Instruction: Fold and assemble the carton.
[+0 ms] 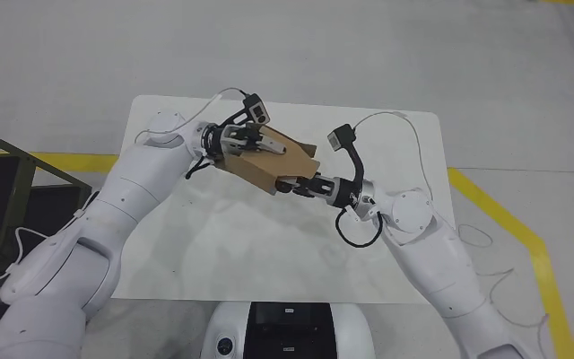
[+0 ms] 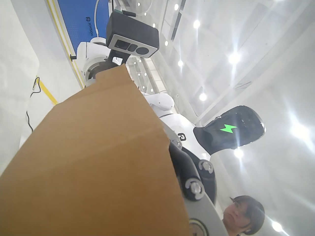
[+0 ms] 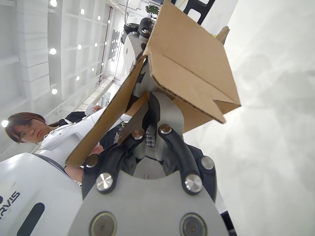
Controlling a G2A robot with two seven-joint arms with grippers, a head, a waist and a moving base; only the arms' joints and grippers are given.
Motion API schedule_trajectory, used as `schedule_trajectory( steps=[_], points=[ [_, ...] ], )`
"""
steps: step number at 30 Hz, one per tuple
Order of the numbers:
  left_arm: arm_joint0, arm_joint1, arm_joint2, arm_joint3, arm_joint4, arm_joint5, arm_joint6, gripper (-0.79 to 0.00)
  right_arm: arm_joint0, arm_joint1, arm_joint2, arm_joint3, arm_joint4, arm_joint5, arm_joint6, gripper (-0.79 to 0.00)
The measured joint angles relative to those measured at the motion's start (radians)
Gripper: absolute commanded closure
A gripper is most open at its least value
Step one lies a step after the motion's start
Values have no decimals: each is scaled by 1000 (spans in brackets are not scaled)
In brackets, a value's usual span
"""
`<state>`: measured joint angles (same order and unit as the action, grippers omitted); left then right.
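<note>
So the brown corrugated cardboard carton (image 1: 278, 166) (image 2: 98, 160) (image 3: 192, 60) was sitting between the two arms, over the far half of the white rectangular worktop (image 1: 395, 233). It looked held up off the surface rather than resting on it. It was only partly formed: one boxy end was folded up, and a couple of flaps were splayed loose at the end nearer the right arm.

The right hand (image 1: 291, 186) (image 3: 145, 101) was clamped down narrow on one of those loose flaps, with the cardboard pinched between its grey and black fingers (image 3: 169, 109). Just above it, in the right wrist view, another flap with a V-shaped notch stuck out sideways.

The left hand (image 1: 253, 144) was up against the carton's opposite end, touching it. A big cardboard panel covered most of the left wrist view, so I honestly couldn't tell how that hand was set. Past the panel's edge, that view showed the right arm's black-and-grey wrist camera box (image 2: 133, 41).
</note>
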<state>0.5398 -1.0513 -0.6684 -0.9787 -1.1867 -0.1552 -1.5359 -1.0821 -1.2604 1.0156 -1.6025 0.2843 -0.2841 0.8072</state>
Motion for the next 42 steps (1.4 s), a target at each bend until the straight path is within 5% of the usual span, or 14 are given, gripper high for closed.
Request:
schedule_trajectory(
  steps=[18, 20, 21, 22, 30, 33, 35, 42],
  points=[
    [22, 28, -5, -7, -70, 14, 0, 0, -40, 18, 105, 12, 6, -76, -28, -49],
    [25, 32, -6, -11, -72, 15, 0, 0, -42, 20, 110, 11, -8, -87, -33, -175],
    [26, 34, -8, -11, -73, 13, 0, 0, -43, 20, 112, 8, -21, -98, -35, -302],
    [28, 36, -11, -10, -76, 7, 0, 0, -46, 21, 115, 4, -38, -121, -39, -323],
    [38, 36, -52, 40, -103, -52, 0, 0, -91, 27, 135, -70, -171, -331, -95, -305],
    [40, 28, -65, 56, -117, -62, 0, 0, -95, 26, 129, -95, -261, -405, -131, -357],
    [37, 21, -70, 72, -119, -58, 0, 0, -95, 24, 125, -108, -341, -451, -171, -465],
    [20, -9, -67, 95, -83, -26, 47, 0, -79, 9, 100, -111, -643, -485, -345, -566]
  ],
)
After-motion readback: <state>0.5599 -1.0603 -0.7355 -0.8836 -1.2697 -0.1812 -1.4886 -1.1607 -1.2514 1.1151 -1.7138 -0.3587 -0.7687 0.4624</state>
